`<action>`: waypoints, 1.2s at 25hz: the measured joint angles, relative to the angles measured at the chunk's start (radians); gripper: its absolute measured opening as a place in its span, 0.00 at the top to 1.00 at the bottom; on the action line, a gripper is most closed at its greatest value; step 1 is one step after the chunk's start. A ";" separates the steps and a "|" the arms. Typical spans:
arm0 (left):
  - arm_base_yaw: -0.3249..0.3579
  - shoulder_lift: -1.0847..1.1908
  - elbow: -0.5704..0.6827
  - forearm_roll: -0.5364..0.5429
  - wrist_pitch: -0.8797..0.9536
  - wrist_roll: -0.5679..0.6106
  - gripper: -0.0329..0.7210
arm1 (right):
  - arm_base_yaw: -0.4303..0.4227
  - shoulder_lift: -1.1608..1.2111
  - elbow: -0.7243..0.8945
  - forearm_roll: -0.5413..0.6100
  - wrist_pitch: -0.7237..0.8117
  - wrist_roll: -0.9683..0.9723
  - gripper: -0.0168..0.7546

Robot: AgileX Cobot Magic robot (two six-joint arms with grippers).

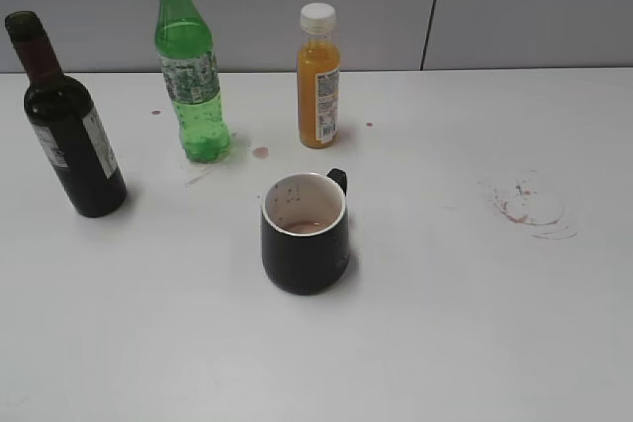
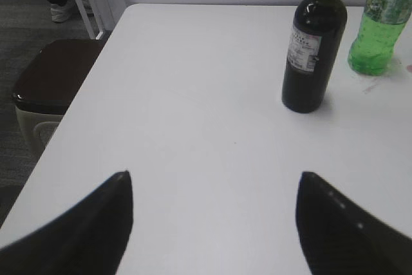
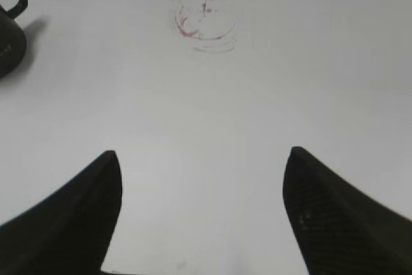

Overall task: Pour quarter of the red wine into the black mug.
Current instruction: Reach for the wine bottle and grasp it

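standing upright at the far left of the white table (image 1: 445, 343), apart from the green bottle (image 1: 191, 76): red wine (image 1: 65, 126); nearer centre, black mug (image 1: 305, 234), handle turned away. spread wide over bare tabletop and holding nothing: left gripper (image 2: 215, 223) and right gripper (image 3: 203, 217). risked, judging from the tall, narrow bottle: tipping it with an off-centre grasp, or overshooting the mug's small mouth and adding to the red stains (image 1: 529, 207).
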 joint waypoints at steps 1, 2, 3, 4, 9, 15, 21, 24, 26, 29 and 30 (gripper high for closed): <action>0.000 0.000 0.000 0.000 0.000 0.000 0.17 | 0.000 -0.029 0.000 0.000 0.000 0.000 0.21; 0.000 0.000 0.000 0.000 0.000 0.000 0.17 | 0.000 -0.053 0.000 0.000 0.000 0.000 0.21; 0.000 0.000 0.000 0.000 0.000 0.000 0.17 | 0.000 -0.083 0.000 0.000 0.000 0.000 0.21; 0.000 0.000 0.000 0.000 0.000 0.000 0.17 | 0.000 -0.111 0.000 0.000 0.000 0.000 0.21; 0.000 0.000 0.000 0.000 0.000 0.000 0.17 | 0.000 -0.153 0.000 -0.001 0.000 0.000 0.21; 0.000 0.000 0.000 0.000 0.000 0.000 0.17 | 0.000 -0.153 0.000 -0.001 0.000 0.000 0.21; 0.000 0.000 0.000 0.000 0.000 0.000 0.17 | 0.000 -0.153 0.000 -0.001 0.000 0.000 0.21; 0.000 0.000 0.000 0.000 0.000 0.000 0.17 | 0.000 -0.153 0.000 -0.001 0.000 0.000 0.21; 0.000 0.000 0.000 0.000 0.000 0.000 0.17 | 0.000 -0.153 0.000 -0.001 0.000 0.000 0.21; 0.000 0.000 0.000 0.000 0.000 0.000 0.17 | 0.000 -0.153 0.000 -0.001 0.000 0.000 0.21; 0.000 0.000 0.000 0.000 0.000 0.000 0.17 | 0.000 -0.153 0.000 -0.001 0.000 0.000 0.21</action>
